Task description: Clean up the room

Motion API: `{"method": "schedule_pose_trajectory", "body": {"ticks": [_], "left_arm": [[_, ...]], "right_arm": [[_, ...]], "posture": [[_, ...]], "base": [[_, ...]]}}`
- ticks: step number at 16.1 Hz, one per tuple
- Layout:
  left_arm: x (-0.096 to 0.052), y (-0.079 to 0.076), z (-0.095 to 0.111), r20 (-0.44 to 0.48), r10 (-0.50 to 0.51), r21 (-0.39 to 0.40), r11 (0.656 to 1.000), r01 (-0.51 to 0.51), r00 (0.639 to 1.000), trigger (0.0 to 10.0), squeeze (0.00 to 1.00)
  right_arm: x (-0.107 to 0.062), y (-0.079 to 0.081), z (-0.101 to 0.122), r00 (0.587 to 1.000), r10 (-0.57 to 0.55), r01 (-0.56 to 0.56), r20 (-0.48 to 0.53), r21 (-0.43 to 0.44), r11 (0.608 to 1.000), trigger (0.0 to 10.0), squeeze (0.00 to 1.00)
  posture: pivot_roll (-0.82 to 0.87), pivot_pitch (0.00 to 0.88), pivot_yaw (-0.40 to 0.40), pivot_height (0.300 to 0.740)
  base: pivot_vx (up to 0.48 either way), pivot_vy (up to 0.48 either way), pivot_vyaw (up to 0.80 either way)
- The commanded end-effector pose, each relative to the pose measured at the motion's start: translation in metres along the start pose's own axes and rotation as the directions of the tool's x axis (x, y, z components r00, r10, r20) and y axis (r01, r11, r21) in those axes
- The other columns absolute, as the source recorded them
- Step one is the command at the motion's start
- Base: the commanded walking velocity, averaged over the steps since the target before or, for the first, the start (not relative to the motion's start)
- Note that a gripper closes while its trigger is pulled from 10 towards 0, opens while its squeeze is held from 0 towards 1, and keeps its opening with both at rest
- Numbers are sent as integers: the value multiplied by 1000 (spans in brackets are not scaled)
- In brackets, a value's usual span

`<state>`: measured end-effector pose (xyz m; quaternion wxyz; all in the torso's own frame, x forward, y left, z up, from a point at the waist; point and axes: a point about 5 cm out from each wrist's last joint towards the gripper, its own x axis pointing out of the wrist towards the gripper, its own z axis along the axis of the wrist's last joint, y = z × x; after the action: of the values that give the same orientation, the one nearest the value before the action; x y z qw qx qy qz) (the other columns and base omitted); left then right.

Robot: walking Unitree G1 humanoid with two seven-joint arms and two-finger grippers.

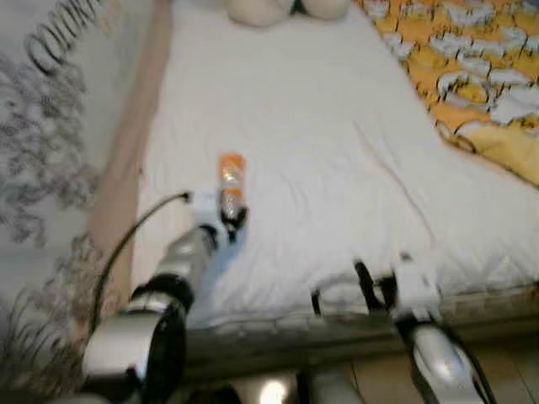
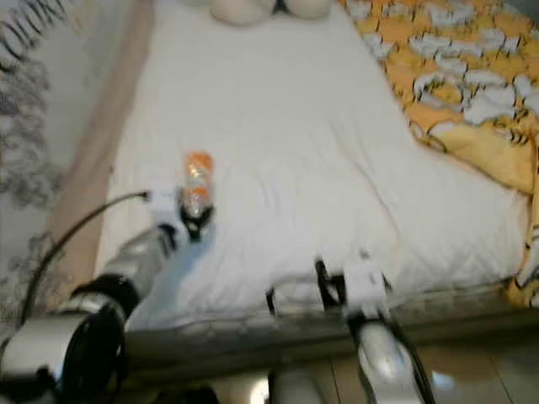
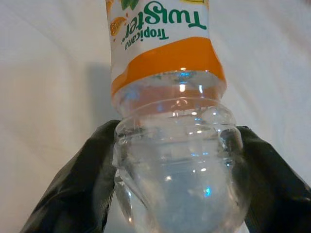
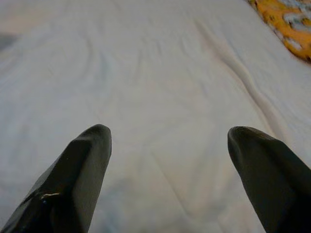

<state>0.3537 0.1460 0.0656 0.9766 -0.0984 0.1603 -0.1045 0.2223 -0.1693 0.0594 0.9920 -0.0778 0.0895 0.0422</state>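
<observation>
A clear plastic bottle (image 1: 231, 181) with an orange Tropicana Twister label is held above the white bed (image 1: 337, 168), toward the bed's left edge and well short of the pillows. The left gripper (image 1: 232, 220) is at the bottle's near end. In the left wrist view its two black fingers (image 3: 77, 189) sit on either side of the bottle's clear upper part, pinching it (the label end points away from the wrist). The bottle (image 3: 175, 145) looks empty or nearly so.

The right gripper (image 1: 341, 290) hovers over the bed's near edge, to the right of the bottle and well apart from it. Its fingers (image 4: 77, 174) are spread wide, with bare wrinkled sheet between them.

Beyond the bottle, at the bed's far end, rests a pale rounded cushion (image 1: 261, 10). An orange blanket (image 1: 472, 67) with a white pattern covers the bed's far right corner. To the left of the bottle, a beige strip (image 1: 126, 160) runs along the bed beside a wall with grey floral patterning (image 1: 42, 151).
</observation>
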Motion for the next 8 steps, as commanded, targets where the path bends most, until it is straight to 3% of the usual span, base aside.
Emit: {"method": "schedule_pose_trajectory", "body": {"ticks": [1,2,3,4,5,6,8], "left_arm": [[-9,23,19,162,50,-11,999,-49,986,0,0],[-14,28,23,201,59,6,998,-61,978,0,0],[-32,35,31,327,7,102,994,-43,945,0,0],[-39,26,30,351,-42,151,989,-12,936,1451,0],[-52,4,25,372,-96,137,989,48,923,10000,0],[-55,0,25,389,-105,134,989,56,915,10000,0],[-56,-6,18,411,-60,69,997,34,910,10000,0]], "right_arm": [[7,1,-1,1000,-5,5,16,19,1000,10000,0],[8,1,0,1000,-5,5,26,21,1000,10000,0],[13,-2,2,998,-28,26,55,38,999,10000,0],[15,-5,3,997,-43,40,60,51,998,10000,0],[23,-9,5,996,-54,49,73,66,997,10000,0],[26,-8,6,996,-50,45,77,65,997,10000,0],[39,-10,11,993,-55,49,100,62,997,10000,0]], "posture": [[-228,0,55,719],[-223,0,57,719],[-198,0,64,719],[-188,0,63,719],[-174,0,68,719],[-174,0,70,719],[-178,0,69,719]], "base": [[0,0,0],[0,0,0],[0,0,0],[0,0,0],[0,0,0],[0,0,0],[0,-480,0]]}}
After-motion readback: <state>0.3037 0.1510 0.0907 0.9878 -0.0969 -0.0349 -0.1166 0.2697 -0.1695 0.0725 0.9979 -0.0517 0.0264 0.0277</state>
